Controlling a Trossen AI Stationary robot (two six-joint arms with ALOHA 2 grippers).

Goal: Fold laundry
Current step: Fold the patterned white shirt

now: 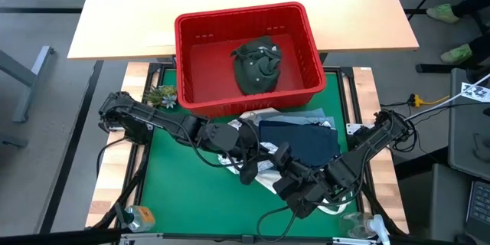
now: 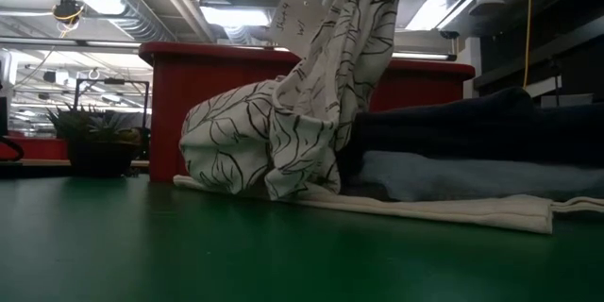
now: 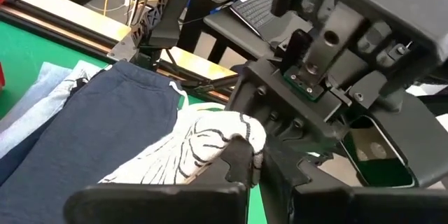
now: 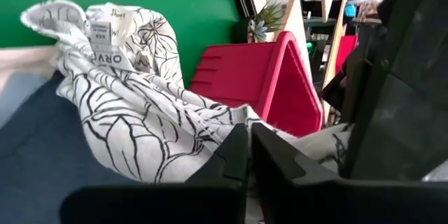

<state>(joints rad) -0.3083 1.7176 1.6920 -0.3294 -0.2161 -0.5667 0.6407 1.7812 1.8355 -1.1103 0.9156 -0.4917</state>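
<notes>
White leaf-print garment (image 2: 283,123), lifted at one end just in front of the red basket (image 1: 245,57), is pinched by both the left gripper (image 3: 245,164) and right gripper (image 4: 248,157), jaws narrow, beside the navy garment (image 1: 298,142)

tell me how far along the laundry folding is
Well along. Folded: the navy garment and light blue denim lie stacked on the mat. In hand: both grippers, left and right, pinch the white leaf-print garment, lifting it. Left: the olive garment sits bunched in the red basket.
</notes>
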